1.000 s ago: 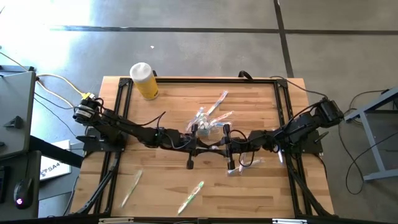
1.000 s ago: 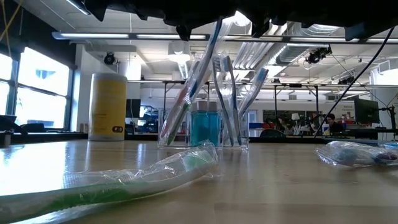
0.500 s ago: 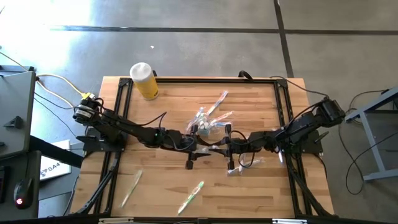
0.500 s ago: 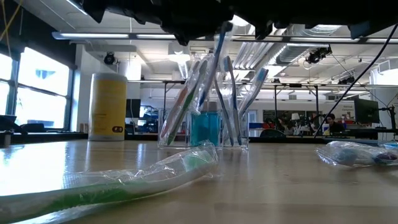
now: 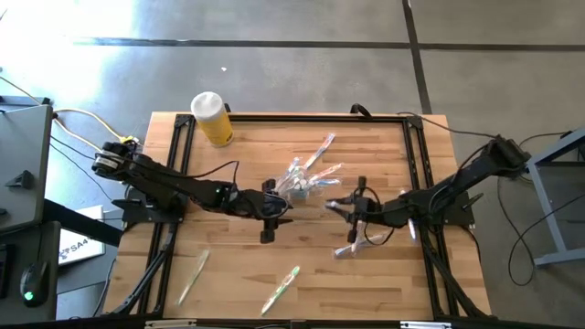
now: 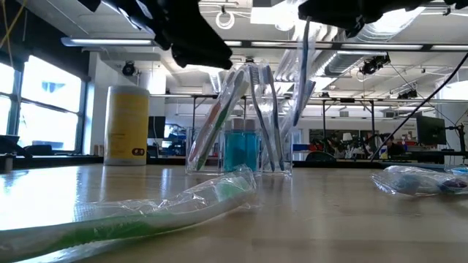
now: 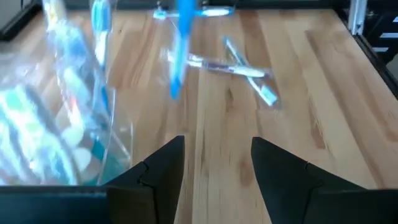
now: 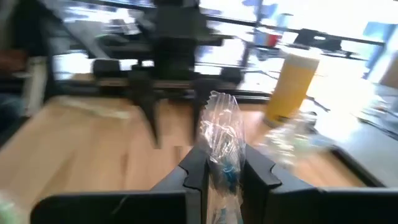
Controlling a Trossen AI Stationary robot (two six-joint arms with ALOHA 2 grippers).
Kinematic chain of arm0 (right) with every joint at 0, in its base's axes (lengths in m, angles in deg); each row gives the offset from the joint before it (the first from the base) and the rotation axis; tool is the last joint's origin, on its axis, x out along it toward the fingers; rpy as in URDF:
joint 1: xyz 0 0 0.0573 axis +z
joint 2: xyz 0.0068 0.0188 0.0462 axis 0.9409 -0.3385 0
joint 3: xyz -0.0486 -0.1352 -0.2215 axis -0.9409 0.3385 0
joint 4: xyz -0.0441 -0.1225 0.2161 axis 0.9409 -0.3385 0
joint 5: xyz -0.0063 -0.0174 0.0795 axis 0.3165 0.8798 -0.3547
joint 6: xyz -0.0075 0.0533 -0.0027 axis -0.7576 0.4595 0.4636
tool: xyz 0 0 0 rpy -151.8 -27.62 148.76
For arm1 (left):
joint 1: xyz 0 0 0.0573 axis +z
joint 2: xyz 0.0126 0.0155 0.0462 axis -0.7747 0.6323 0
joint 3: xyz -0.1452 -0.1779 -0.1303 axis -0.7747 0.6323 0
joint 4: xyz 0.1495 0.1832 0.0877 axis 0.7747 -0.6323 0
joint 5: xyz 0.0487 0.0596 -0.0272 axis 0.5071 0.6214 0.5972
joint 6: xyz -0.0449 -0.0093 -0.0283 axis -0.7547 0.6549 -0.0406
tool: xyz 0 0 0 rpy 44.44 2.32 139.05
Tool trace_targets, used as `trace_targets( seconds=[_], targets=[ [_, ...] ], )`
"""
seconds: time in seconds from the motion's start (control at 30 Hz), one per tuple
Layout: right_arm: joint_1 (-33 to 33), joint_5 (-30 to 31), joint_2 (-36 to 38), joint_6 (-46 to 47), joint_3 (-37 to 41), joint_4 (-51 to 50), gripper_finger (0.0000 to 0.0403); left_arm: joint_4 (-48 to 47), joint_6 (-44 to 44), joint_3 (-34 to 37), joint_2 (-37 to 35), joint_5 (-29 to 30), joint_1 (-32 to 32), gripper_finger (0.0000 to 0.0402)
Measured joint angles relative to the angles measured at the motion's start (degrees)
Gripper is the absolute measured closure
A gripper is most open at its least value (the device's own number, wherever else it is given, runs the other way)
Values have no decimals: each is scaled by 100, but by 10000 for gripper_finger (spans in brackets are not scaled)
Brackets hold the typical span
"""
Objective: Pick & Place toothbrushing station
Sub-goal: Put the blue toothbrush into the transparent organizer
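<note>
**Right jaws clamp a wrapped toothbrush beside the container**

The right gripper [image 8: 222, 174] pinches a wrapped toothbrush [image 8: 222, 140], its length hanging down. The clear container [image 5: 302, 180] stands between both arms; the left gripper [image 7: 216, 163], spread and empty, sits nearer.

Even, bright light falls on the wooden table [image 5: 238, 274] in the high view, with only soft, faint shadows under the arms. The low view is backlit by ceiling strips and a left window, leaving the arms overhead as black silhouettes. Both wrist views are smeared by motion blur; the yellow bottle [image 8: 291, 84] sits against blown-out glare.
</note>
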Motion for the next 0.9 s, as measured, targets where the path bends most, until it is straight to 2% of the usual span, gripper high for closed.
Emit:
trace_targets(
  seconds=[0.13,0.3,0.37,0.6,0.9],
  targets=[
    [-99,615,101,-117,0,65,362,-503,-311,0,-78,88,0,220],
    [-506,791,66,-400,-2,286,362,-773,-587,0,-80,95,0,220],
    [-690,719,2,-380,-2,308,362,-817,-651,0,-80,96,0,220],
    [-1256,-99,-354,148,-2,311,362,-849,-767,0,-82,101,-2,220],
    [-1421,-134,-946,491,-2,447,362,-888,-782,2,-82,101,-2,220]
  ],
)
